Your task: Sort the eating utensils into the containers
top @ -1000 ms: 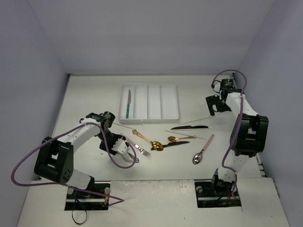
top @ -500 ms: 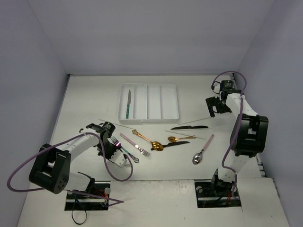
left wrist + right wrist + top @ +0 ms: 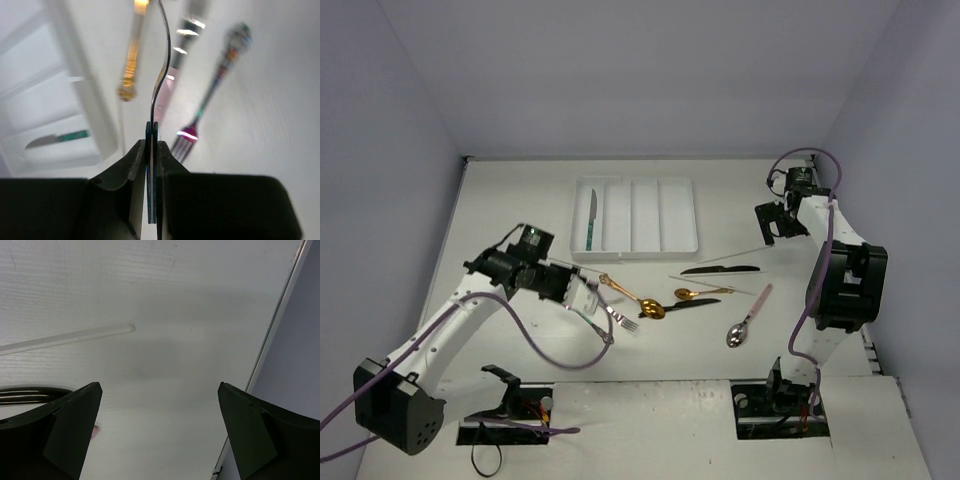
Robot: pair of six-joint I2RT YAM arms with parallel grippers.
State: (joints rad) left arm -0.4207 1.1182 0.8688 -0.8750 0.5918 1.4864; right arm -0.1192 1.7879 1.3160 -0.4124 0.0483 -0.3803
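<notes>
Left arm reaches from its base out to the right, wrist raised over the table, just in front of the tray's near-left corner. Left gripper is clamped tight on a teal-handled utensil, seen edge-on in the wrist view. The thin handle sits between the fingers and the silver shaft curves away. Can't tell if it is a fork or a spoon. An iridescent-handled fork and a gold spoon lie on the table beneath it.

Right arm is folded up at the far right, wrist over the far right of the table. Right gripper has its fingers spread wide and holds nothing. A pale chopstick lies on the table below it.

White tray sits at the far centre, long compartments side by side. A teal-handled knife lies lengthwise in the leftmost compartment.

Loose on the table in front of the tray are a black knife and, nearer the arms, a pink-handled spoon.
</notes>
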